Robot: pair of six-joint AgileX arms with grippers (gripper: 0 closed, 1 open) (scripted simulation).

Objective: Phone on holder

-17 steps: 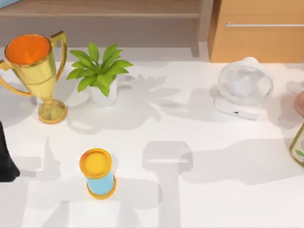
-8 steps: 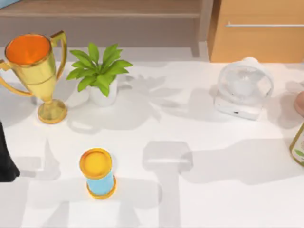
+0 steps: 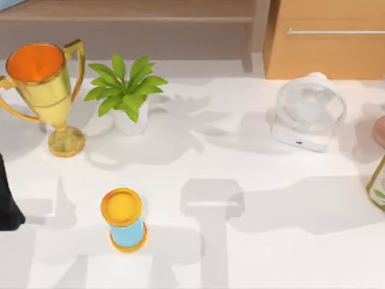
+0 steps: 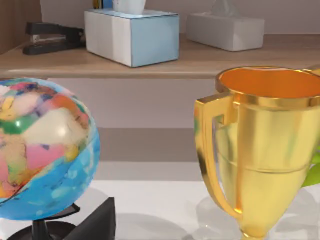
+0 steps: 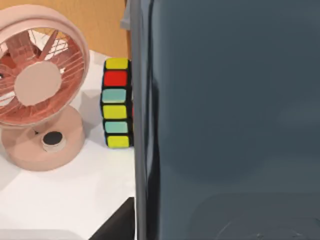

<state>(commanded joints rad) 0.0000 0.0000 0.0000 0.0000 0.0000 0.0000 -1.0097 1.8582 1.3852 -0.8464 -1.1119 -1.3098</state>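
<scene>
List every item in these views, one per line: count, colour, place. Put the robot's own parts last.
trophy: 1, gold with orange inside, table's far left.
potted plant: 1, green leaves, white pot, right of the trophy.
cylinder: 1, blue with yellow ends, near left.
white fan: 1, far right.
bottle: 1, yellowish, right edge.
globe: 1, multicoloured, beside the trophy in the left wrist view.
tissue boxes: 2, blue-white and white, on the shelf.
stapler: 1, black, shelf.
pink fan: 1, right wrist view.
colour cube: 1, behind the phone.
phone: 1, dark grey, close before the right wrist camera.
left arm: 1, black, left edge.
</scene>
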